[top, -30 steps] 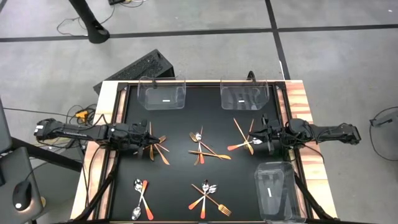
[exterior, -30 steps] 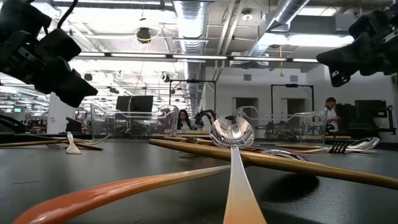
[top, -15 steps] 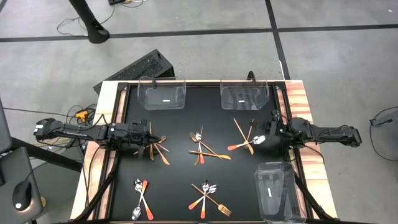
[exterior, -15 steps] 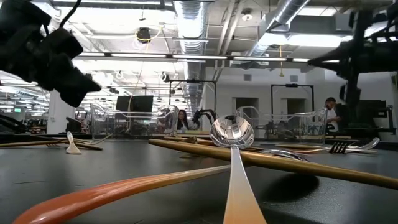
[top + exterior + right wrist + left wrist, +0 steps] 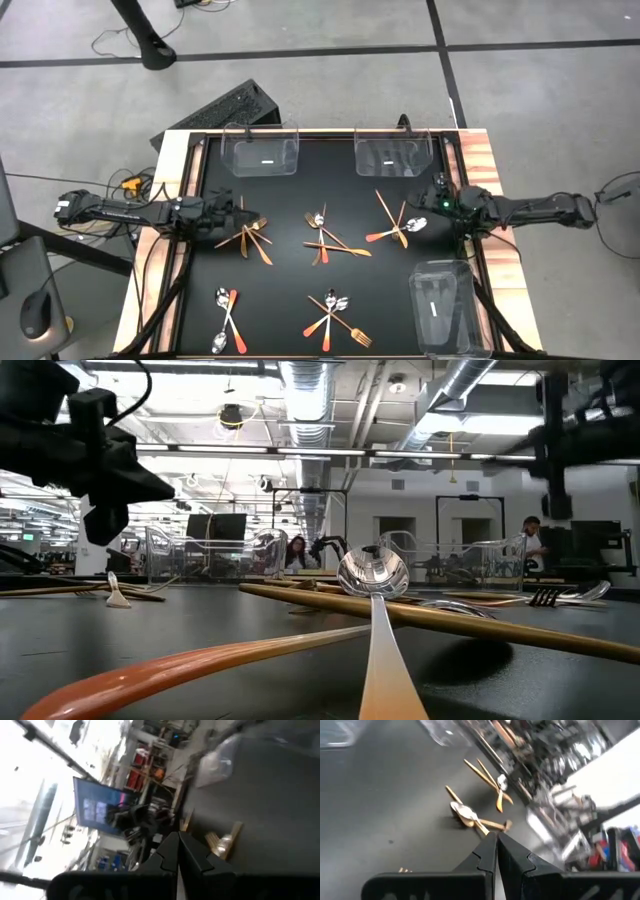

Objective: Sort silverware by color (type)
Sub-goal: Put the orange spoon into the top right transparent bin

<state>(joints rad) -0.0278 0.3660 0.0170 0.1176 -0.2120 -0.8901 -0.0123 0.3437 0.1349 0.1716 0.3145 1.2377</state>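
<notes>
The left gripper sits at the left edge of the black table mat, well above the cluster of copper-gold silverware that lies there. In the left wrist view its two fingers are pressed tip to tip with no gap and nothing between them; they hold nothing.

The right gripper is at the right edge of the mat, just beside the group made of two long gold sticks and a red-handled spoon. In the right wrist view its fingers also meet at the tips, with nothing visibly clamped between them; whether they touch any utensil cannot be told.

The rest of the silverware lies in loose heaps on the mat. In the middle of the mat is a crossed pile of forks, a spoon and a gold stick. At the near left corner of the mat lie two spoons; near the middle of its near edge lies another mixed pile of spoons and a fork.

Two clear plastic bins stand along the far edge of the mat, and a third clear bin stands at its near right corner.

In the low view a silver spoon bowl rests on a gold stick close to the camera.
</notes>
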